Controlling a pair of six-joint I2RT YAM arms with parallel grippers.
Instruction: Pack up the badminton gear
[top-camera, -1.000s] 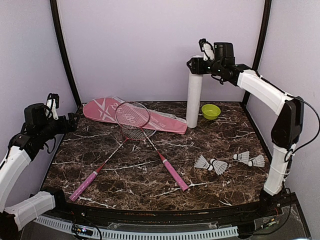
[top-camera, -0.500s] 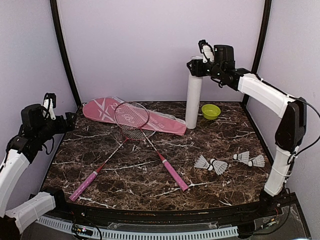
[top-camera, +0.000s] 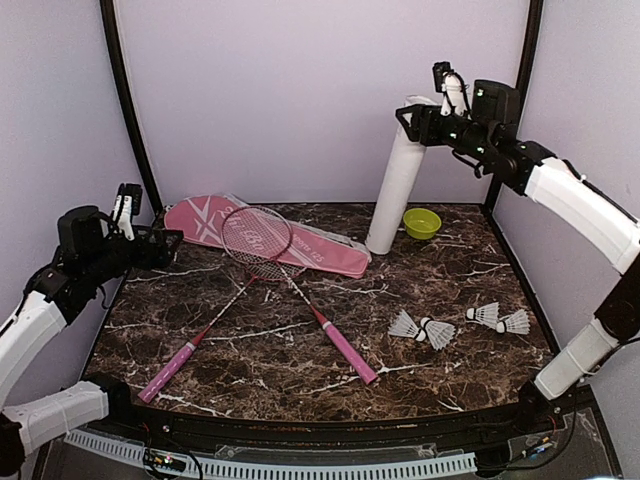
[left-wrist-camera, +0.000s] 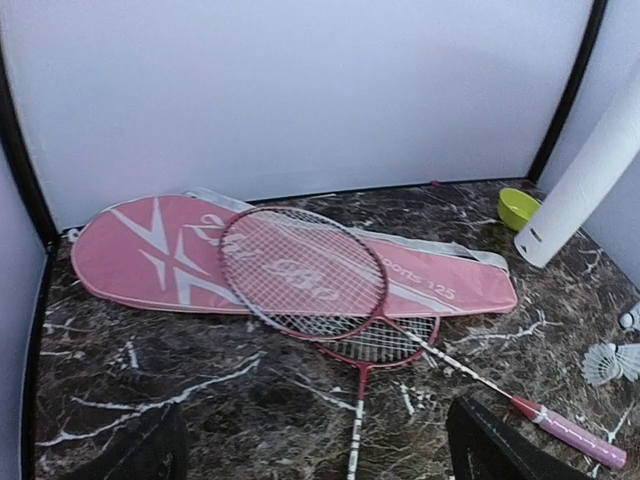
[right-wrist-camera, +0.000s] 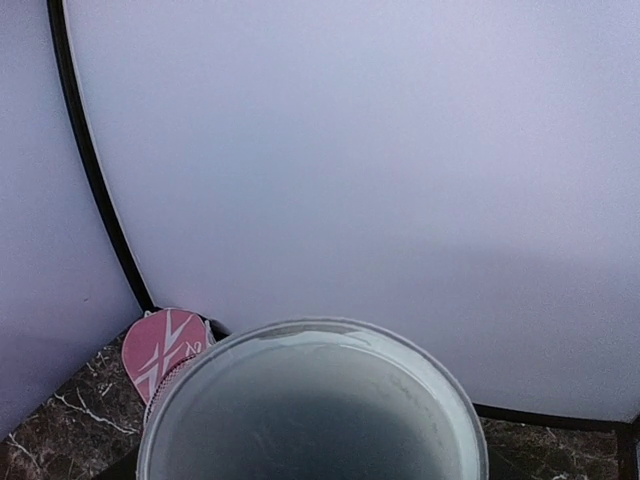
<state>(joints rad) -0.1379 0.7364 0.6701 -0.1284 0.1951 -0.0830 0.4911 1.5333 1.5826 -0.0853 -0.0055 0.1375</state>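
Right hand (top-camera: 418, 120) clamps the top of tall white cylindrical tube (top-camera: 392, 195), tilted, base on dark marble bench (top-camera: 260, 375) right of centre. Left hand (top-camera: 168, 243) wide open, empty, hovering at left edge.

The tube (right-wrist-camera: 310, 410) is cut off below its rim.

You're looking at a dark brown, white-veined marble desk (top-camera: 260, 370) boxed in by plain pale lilac walls (top-camera: 270, 90) (evenly lit, no harsh shadows), with curved black corner posts (top-camera: 123, 100).
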